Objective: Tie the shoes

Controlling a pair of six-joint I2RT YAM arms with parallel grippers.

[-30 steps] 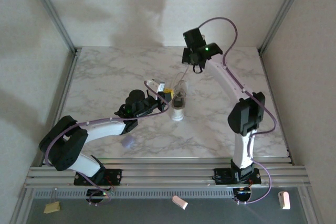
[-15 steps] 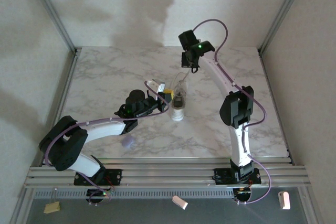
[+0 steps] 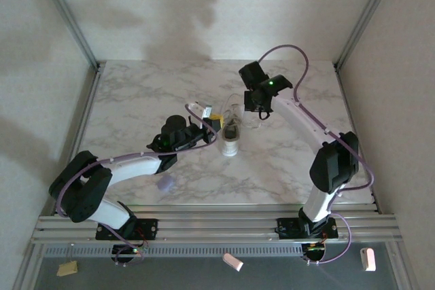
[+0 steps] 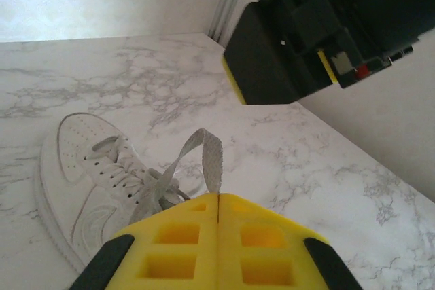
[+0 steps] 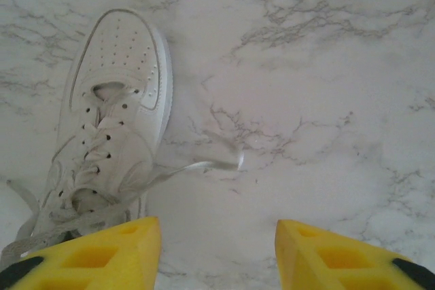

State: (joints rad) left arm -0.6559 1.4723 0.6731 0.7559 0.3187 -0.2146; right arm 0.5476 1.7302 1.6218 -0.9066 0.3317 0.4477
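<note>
White leather sneaker [image 3: 231, 137] sits near the middle of the marble table [image 3: 136, 100], sole down, toe pointing away from the arm bases. Laces are threaded through the eyelets; no finished bow is visible. At the top of the tongue the strands bunch together, and I cannot tell whether a first knot is there. Left gripper [image 4: 217, 203] is clenched, yellow pads pressed flat together on a folded lace [image 4: 204, 157] that rises from the shoe as a short loop, lifted clear of the upper. Right gripper [image 5: 217, 252] hovers just beyond the shoe's right side with jaws apart, holding nothing. Below it a loose lace end [image 5: 204, 166] trails off the sneaker's side onto the bare marble. Judgement: early to middle of the job. One loop is held up. The second strand is still to be picked up, wrapped, passed through and pulled snug into a bow.
</note>
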